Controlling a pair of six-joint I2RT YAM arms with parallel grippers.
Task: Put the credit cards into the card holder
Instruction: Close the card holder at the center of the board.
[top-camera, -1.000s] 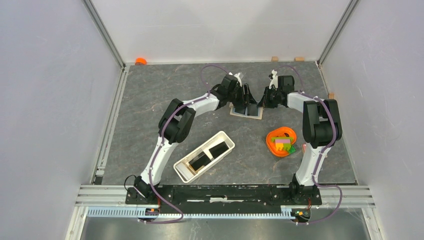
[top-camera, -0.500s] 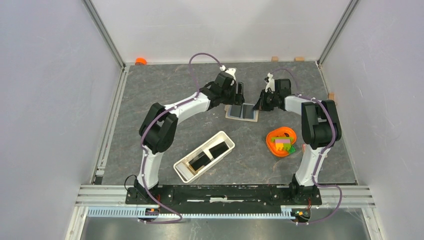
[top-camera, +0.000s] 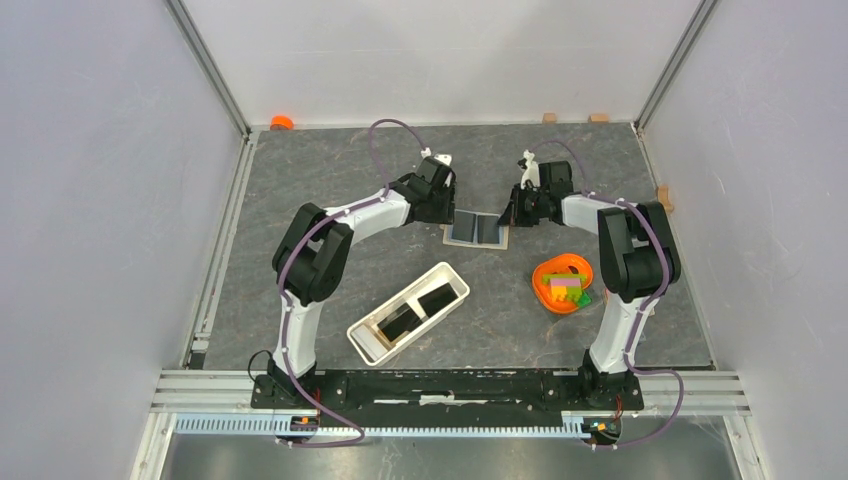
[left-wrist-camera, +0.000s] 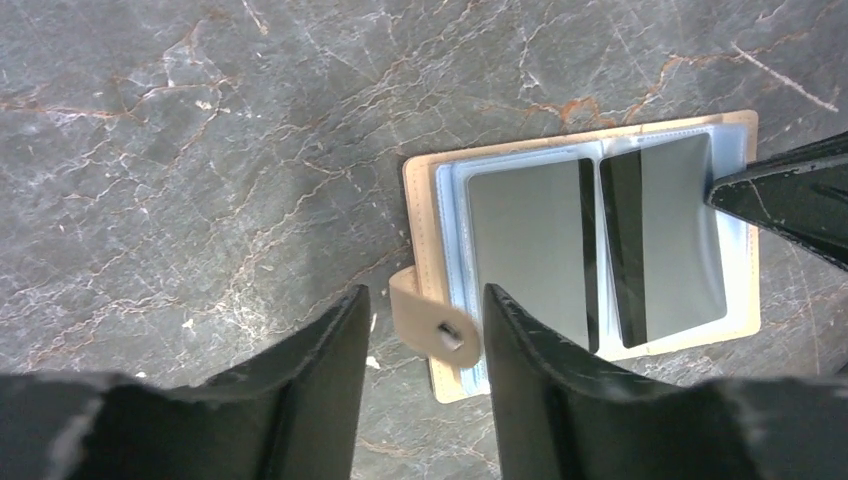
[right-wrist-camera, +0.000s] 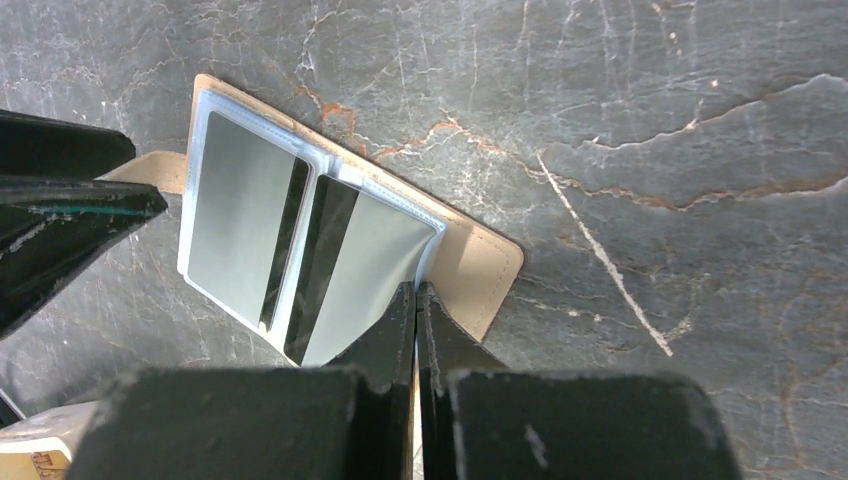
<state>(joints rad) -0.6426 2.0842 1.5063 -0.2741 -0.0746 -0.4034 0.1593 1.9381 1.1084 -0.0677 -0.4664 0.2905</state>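
- The left pincer (left-wrist-camera: 425, 300) has its two fingers open about halfway, with nothing held. A second ago it was right over the card holder. Now it has pulled back toward its own side.
- The little tan strap (left-wrist-camera: 440, 325) with the snap lies between those open fingers. I cannot tell if they touch it.
- The card holder (left-wrist-camera: 420, 230) lies just in front of the left pincer's tips. It is open like a book and flat on the grey table (left-wrist-camera: 200, 150). A second ago dark parts stood up over it. It has also slid a little toward the left arm.
- The two credit cards (left-wrist-camera: 525, 250) are grey with a black stripe each. They lie side by side under the clear pockets, one on each page. That makes me think the job is done or almost done.
- The right pincer (right-wrist-camera: 415, 290) has its fingers pressed together with the clear pocket's thin edge between them. Its tip rests on the far right edge of the card holder, by the pocket corner. It looks like it is holding the page. It has moved along with the holder.
- The white tray (top-camera: 460, 281) is well apart from both pincers, back toward the arm bases. Two black flat things (top-camera: 433, 297) lie in it. I cannot tell if they are more cards. It has not moved.
- The orange bowl (top-camera: 548, 272) of blocks sits back from the right pincer, near that arm's elbow, same as before.
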